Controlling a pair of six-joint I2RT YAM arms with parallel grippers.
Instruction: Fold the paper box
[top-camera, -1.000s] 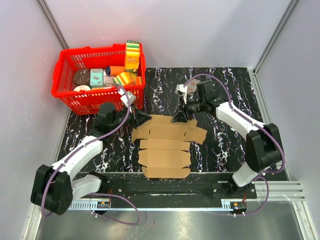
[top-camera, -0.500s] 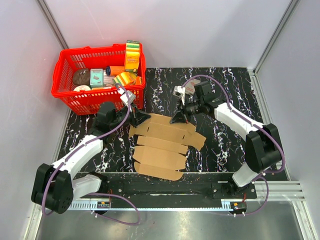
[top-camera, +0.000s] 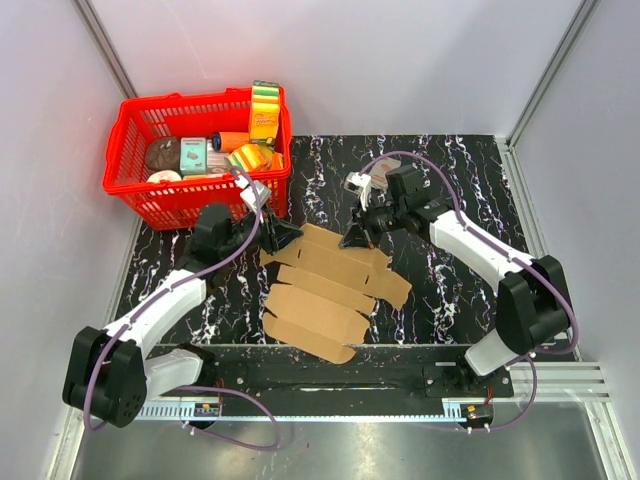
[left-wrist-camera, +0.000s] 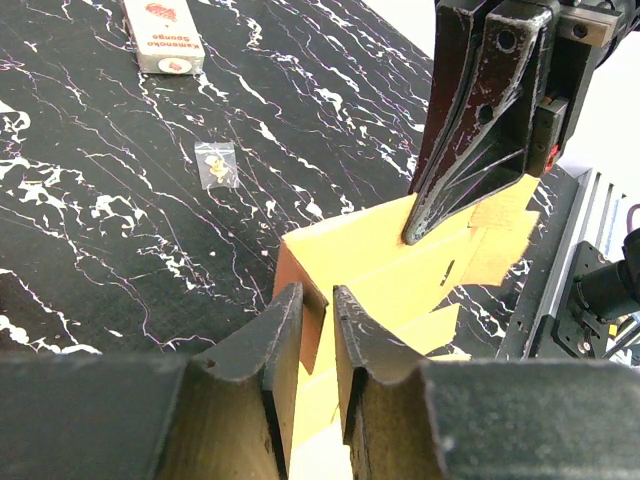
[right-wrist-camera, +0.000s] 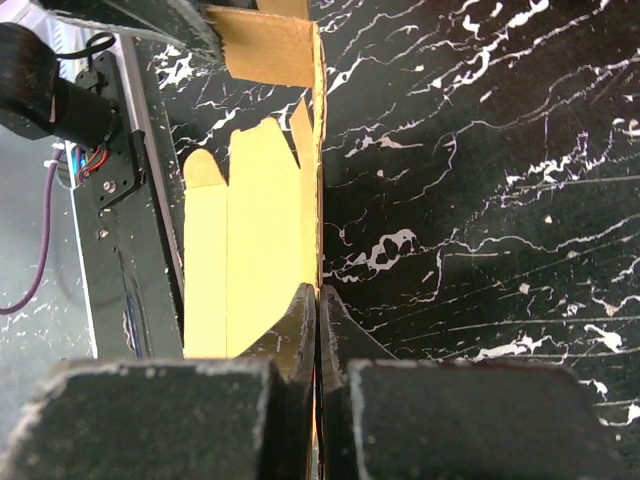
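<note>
Red basket of groceries at far left — black marbled table

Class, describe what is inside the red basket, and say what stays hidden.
Inside the red basket: a tall yellow-and-green pack, a teal box, an orange item and a brown round thing. Whatever lies beneath them is covered.
</note>
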